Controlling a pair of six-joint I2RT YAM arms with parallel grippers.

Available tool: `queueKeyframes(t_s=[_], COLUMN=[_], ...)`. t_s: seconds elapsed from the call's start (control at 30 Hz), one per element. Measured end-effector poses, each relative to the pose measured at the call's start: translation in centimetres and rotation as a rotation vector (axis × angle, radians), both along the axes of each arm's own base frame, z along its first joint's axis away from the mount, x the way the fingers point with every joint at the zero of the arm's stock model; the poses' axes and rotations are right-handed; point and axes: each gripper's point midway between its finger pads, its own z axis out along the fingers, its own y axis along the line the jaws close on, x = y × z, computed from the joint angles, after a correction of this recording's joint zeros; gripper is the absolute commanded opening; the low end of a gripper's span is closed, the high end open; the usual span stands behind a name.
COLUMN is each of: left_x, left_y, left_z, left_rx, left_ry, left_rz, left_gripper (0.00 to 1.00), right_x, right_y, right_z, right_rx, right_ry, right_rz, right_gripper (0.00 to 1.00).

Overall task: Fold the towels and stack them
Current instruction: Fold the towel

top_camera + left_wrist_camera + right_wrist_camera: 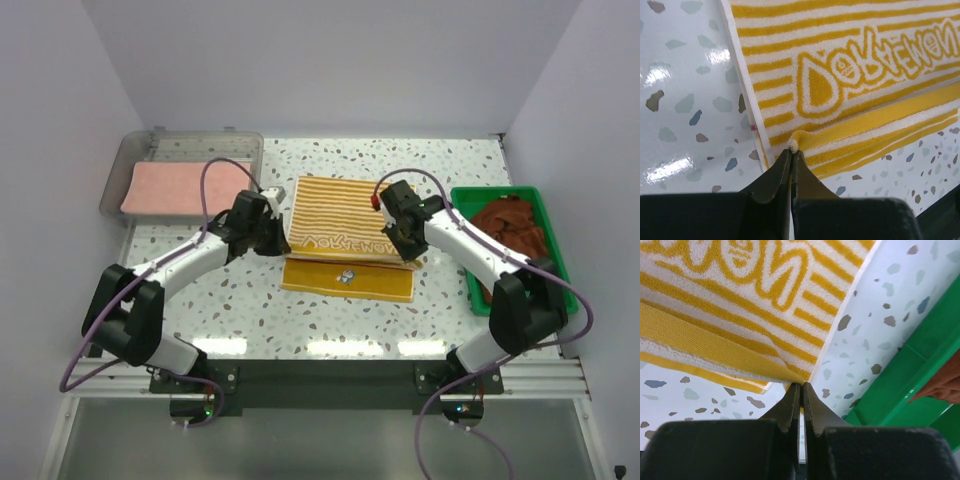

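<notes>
Top external: left gripper [282, 240], right gripper [408, 254] pinch one striped towel [340, 212] (one yellow-and-white towel [175, 187]).

A robot lab test cell: plain white walls [330, 60] box in a speckled terrazzo table [330, 320] on an aluminium frame [330, 378].

Yellow-and-white striped terry towel [345, 215] between left gripper [285, 247] and right gripper [411, 257]; salmon-pink rectangular cloth [165, 188] outboard left, rust-brown crumpled cloth [512, 228] outboard right.
</notes>
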Motion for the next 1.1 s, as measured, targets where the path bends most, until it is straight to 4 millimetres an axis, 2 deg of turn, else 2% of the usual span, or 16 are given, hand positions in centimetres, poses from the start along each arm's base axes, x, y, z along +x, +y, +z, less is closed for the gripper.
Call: queueKeyframes(t_s=[0.2, 0.43, 0.6, 0.77, 0.9, 1.1], left_x=[-1.6, -2.0, -2.2, -2.1, -1.0, 3.1], left_y=[0.2, 0.1, 0.1, 0.0, -0.2, -0.4], left_z=[-3.6, -5.6, -6.7, -7.5, -7.4, -7.2], left_rx=[0.024, 0.046, 0.053, 0.058, 0.066, 0.089], left_ry=[0.088, 0.126, 0.151, 0.168, 0.164, 0.143], left_rz=[0.003, 0.001, 0.011, 0.021, 0.038, 0.075], left_gripper=[0.0, 0.0, 0.0, 0.0, 0.0, 0.0], right_x=[-1.3, -1.7, -1.9, -1.7, -1.4, 0.1], right_y=[0.3, 0.4, 0.4, 0.4, 0.4, 0.5], right_z=[-4.1, -7.1, -8.4, -8.8, -8.9, -8.8], right_rx=[-0.018, -0.043, -0.051, -0.056, -0.068, -0.097], right_ry=[0.133, 0.217, 0.245, 0.244, 0.248, 0.225], right_rz=[0.002, 0.0, -0.004, -0.015, -0.025, -0.035], right_gripper=[0.0, 0.0, 0.0, 0.0, 0.0, 0.0])
